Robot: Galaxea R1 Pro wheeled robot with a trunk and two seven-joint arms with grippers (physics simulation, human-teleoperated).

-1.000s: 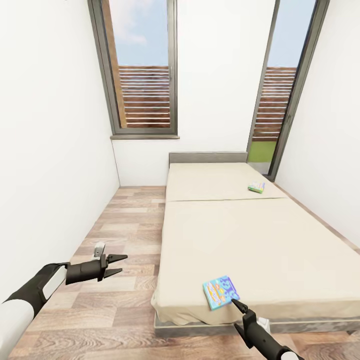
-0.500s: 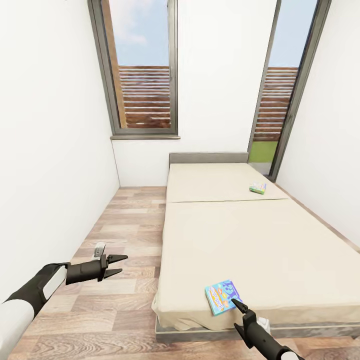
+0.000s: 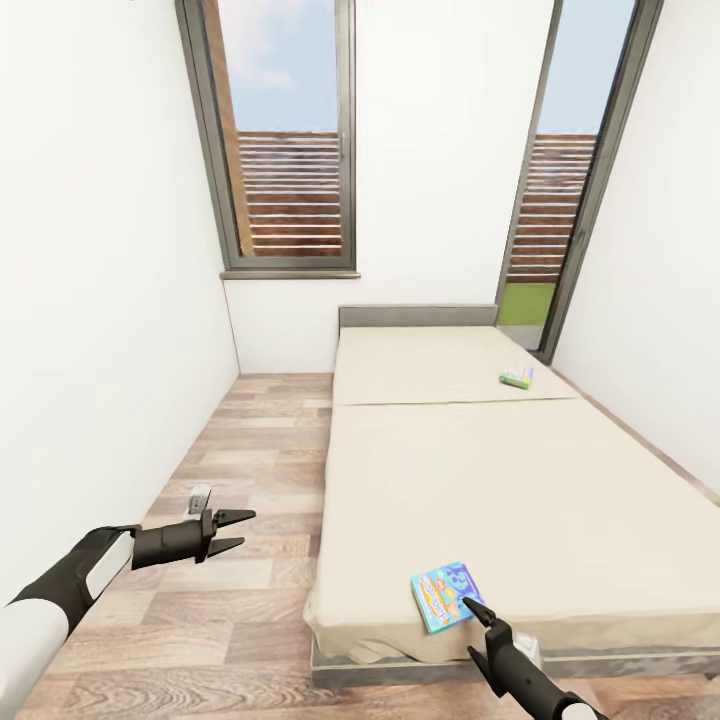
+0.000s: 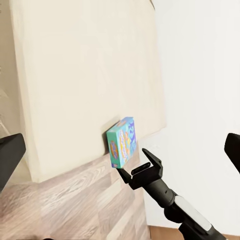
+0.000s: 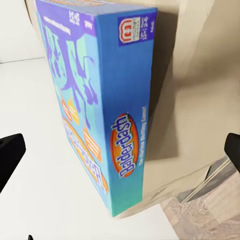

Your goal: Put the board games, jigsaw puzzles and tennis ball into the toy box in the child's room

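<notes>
Two board games lie on the bed (image 3: 500,480). A mostly blue one (image 3: 445,595) rests at the mattress's near edge, and a green-bordered one (image 3: 516,376) sits far back on the right side. My right gripper (image 3: 472,610) is open just short of the blue box's near corner. The left wrist view shows it (image 4: 142,167) beside the box (image 4: 122,142). In the right wrist view the blue box (image 5: 100,100) looms close between the spread fingertips (image 5: 10,155). My left gripper (image 3: 238,530) hangs open over the floor, left of the bed. The toy box and table are out of view.
A strip of wood-plank floor (image 3: 250,450) runs between the white left wall (image 3: 100,350) and the bed. Tall dark-framed windows (image 3: 290,150) stand behind the grey headboard (image 3: 415,316). The right wall runs close along the bed's far side.
The whole picture has shifted slightly, so the camera moved; the blue box sits a little lower in view. Both arms keep the same pose.
</notes>
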